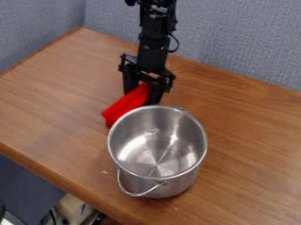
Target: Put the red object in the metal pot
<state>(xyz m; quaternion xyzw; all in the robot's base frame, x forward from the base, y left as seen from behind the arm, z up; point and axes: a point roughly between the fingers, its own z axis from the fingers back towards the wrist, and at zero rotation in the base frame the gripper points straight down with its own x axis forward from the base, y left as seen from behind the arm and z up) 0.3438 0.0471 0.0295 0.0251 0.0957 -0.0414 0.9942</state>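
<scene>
Shiny steel round pot (157,150) hid the bright red rectangular block's (121,109) near end. Black gripper (146,88) pointed down, 2 fingers straddling block's far end; grip unclear.

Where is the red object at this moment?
In the camera view the red object lies on the wooden table, just behind the upper left rim of the metal pot, with the gripper down around its far end.

text: none readable | labels: none | brands: none | numbers: none | signs: none
</scene>
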